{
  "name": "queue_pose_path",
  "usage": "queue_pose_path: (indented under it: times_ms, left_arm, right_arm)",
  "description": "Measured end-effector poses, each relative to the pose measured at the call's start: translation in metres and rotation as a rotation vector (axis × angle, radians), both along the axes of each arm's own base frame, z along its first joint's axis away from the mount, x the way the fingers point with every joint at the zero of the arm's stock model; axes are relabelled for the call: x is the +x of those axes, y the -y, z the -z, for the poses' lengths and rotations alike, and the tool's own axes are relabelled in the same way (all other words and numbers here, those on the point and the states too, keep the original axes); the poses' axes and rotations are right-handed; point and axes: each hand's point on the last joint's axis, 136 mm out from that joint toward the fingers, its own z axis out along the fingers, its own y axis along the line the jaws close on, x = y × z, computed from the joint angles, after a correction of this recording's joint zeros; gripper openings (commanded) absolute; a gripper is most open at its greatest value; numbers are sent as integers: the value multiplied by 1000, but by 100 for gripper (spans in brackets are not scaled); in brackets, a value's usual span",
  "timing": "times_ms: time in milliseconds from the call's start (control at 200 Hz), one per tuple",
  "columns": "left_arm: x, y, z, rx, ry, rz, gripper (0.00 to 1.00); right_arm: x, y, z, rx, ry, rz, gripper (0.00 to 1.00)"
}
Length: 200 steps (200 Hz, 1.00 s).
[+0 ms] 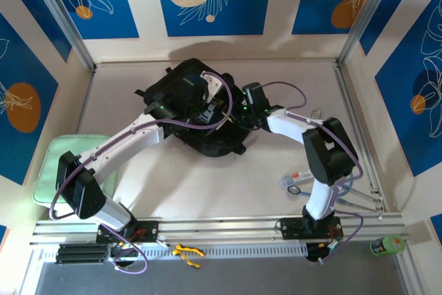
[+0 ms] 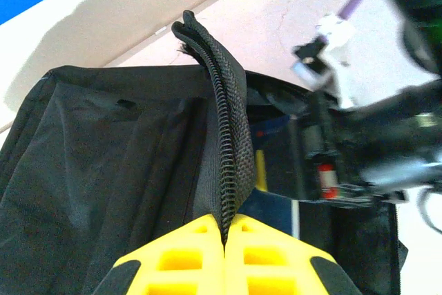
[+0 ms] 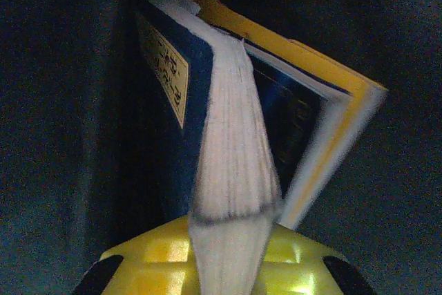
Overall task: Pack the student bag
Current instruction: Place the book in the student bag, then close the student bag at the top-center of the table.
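The student bag (image 1: 200, 126), a large black fabric backpack, lies at the middle of the table with its mouth held open. My left gripper (image 2: 225, 229) is shut on the zip edge (image 2: 228, 122) of the opening and lifts it upright. Under that flap the blue and yellow book (image 2: 276, 202) shows inside the bag. My right gripper (image 3: 231, 229) is inside the dark bag, shut on the book's white page block (image 3: 231, 164), whose blue cover (image 3: 169, 81) fans open. In the top view the left gripper (image 1: 199, 101) and the right gripper (image 1: 243, 110) meet over the bag.
A pale green flat pad (image 1: 50, 164) lies at the left edge beside the left arm. A blue-tubed stethoscope and a clear bottle-like item lie on the table at the right, near the right arm's base. Raised rails border the table.
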Motion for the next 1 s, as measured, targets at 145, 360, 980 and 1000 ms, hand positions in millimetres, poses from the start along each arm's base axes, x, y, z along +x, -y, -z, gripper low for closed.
queue_pose_path:
  times_ms: [145, 360, 980, 1000]
  left_arm:
    - [-1, -1, 2, -16, -7, -11, 0]
    - [0, -1, 2, -42, -25, -6, 1]
    - [-11, 56, 48, -254, -318, 225, 84]
    - [-10, 55, 48, -259, -320, 215, 86]
  right_arm:
    - [20, -25, 4, 12, 24, -18, 19]
    - [13, -14, 19, -7, -14, -6, 63]
    - [-63, 155, -80, -154, 179, 318, 72]
    - [-65, 159, -83, -163, 190, 329, 72]
